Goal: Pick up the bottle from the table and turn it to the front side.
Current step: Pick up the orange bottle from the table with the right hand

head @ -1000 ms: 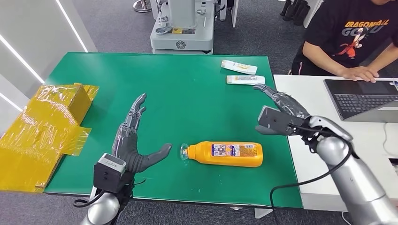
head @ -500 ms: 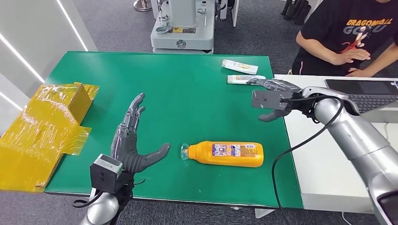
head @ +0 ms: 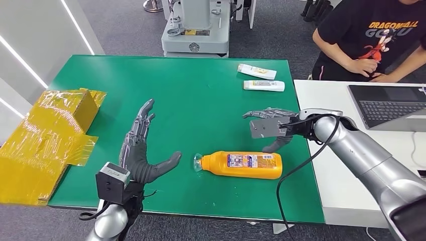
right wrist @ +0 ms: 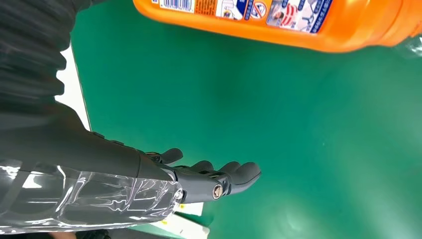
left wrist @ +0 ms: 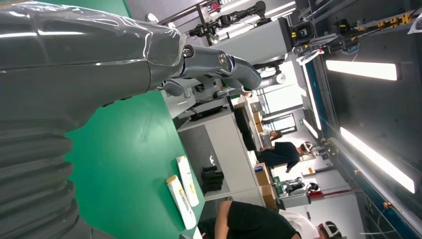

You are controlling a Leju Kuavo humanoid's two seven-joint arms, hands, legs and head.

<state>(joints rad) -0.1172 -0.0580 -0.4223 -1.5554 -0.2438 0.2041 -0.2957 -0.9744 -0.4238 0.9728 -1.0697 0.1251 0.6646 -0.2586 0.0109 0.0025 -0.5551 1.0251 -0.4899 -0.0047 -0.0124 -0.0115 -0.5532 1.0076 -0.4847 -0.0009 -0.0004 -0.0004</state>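
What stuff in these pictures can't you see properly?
- Orange bottle: its label print is too small to read in the head view; the right wrist view cuts the bottle off at the picture's edge.
- Two small tubes at the table's far edge: print too small to read.
- Laptop: cut off by the head view's edge.
- Left hand: all but its fingers is blocked by its own cover in the left wrist view.

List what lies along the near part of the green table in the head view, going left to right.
Yellow wrapped box → left hand → orange bottle, lying on its side → right hand, just above the bottle's far end.
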